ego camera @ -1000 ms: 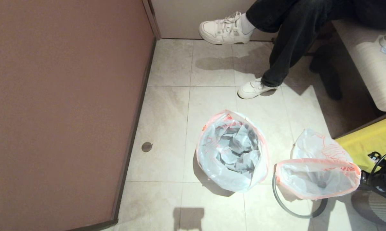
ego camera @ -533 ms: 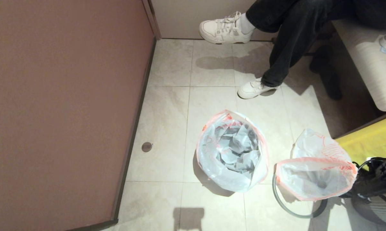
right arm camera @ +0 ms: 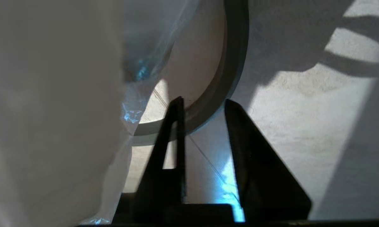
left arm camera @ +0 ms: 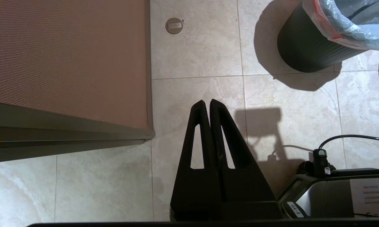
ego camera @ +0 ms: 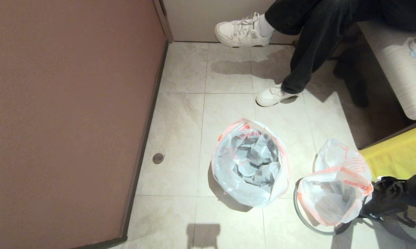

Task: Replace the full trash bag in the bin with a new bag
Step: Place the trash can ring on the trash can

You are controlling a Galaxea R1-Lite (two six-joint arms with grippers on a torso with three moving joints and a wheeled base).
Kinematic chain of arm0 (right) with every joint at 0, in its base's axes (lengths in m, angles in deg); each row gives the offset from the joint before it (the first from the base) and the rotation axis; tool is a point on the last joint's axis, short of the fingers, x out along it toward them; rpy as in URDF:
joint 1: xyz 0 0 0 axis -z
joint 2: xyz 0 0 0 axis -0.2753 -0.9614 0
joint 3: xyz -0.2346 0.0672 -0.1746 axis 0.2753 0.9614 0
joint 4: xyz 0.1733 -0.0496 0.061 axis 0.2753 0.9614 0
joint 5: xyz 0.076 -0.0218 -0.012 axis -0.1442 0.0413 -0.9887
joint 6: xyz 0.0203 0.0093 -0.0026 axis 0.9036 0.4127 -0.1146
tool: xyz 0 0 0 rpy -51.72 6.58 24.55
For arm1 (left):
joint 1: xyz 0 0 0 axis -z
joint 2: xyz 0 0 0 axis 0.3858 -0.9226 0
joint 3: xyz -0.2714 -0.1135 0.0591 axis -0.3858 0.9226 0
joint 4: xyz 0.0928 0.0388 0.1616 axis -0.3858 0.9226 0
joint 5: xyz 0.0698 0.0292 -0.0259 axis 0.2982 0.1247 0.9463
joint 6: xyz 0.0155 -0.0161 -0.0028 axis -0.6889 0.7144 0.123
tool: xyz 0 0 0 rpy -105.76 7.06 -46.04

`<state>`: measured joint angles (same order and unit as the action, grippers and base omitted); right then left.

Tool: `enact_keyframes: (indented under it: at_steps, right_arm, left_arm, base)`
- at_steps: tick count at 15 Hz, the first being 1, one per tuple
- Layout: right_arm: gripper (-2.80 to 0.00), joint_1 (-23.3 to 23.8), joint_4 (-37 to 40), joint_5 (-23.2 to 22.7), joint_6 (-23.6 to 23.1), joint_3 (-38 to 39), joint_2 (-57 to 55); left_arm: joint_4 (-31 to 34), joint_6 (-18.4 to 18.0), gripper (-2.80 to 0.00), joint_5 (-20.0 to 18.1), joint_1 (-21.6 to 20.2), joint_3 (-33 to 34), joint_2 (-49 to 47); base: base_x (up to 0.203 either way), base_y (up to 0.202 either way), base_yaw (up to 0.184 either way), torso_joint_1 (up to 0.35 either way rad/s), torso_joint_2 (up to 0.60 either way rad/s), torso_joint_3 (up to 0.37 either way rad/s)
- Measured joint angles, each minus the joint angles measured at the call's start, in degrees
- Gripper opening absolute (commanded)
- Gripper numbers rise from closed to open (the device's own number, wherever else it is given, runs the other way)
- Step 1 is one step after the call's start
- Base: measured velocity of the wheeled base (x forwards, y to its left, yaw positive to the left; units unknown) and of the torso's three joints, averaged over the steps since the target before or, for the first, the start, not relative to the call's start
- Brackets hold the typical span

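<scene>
Tiled floor [ego camera: 180,114] filled most of the head view, w/ a brown panel [ego camera: 66,103] along the robot's left and a seated person's legs [ego camera: 315,41] at the far side. The bin [left arm camera: 306,50], a dark ribbed tub, stood upright on the floor about mid-scene. The new bag [ego camera: 249,162] sat in it, pink-red edge folded out over the top and crumpled translucent film inside, w/ no trash shapes showing. The full trash bag [ego camera: 332,193] stood on the floor to the robot's right of the bin, close beside it but apart. It was whitish film w/ red print, its mouth gaping and slumped, and a greyish shape was dimly visible inside. The grey hoop [right arm camera: 236,47] lay flat on the floor, off the bin, partly under and around that bag's base. The right gripper [right arm camera: 203,101] was low at the full bag's right side, fingers spread partway w/ a clear gap and clamping nothing. The hoop's curve passed just beyond the tips, and bag film hung close beside one finger; couldn't tell if it touched. The left gripper [left arm camera: 208,101] hung over bare floor near the panel's corner, well apart from the bin, fingers pressed together and holding nothing. A small round floor cap [ego camera: 158,158] sat near the panel.
</scene>
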<state>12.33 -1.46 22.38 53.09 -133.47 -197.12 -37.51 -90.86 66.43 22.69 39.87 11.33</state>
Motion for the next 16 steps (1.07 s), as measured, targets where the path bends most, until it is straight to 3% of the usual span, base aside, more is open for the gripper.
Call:
enact_keyframes:
  at_steps: [7,8,16]
  right_arm:
    - [0.0,0.3,-4.8,1.5,-1.0,-2.7,-4.9]
    - [-2.8,0.3,-4.9,1.4,-1.0,-3.3,-5.6]
    - [-2.8,-0.7,-4.3,3.3,-1.9,-5.5,-8.2]
  left_arm:
    - [0.0,0.0,-2.8,0.0,0.0,0.0,0.0]
    - [0.0,0.0,-2.8,0.0,0.0,0.0,0.0]
    - [0.0,0.0,-2.8,0.0,0.0,0.0,0.0]
  base:
    - [0.0,0.0,0.0,0.0,0.0,0.0]
    - [0.0,0.0,0.0,0.0,0.0,0.0]
    - [0.0,0.0,0.0,0.0,0.0,0.0]
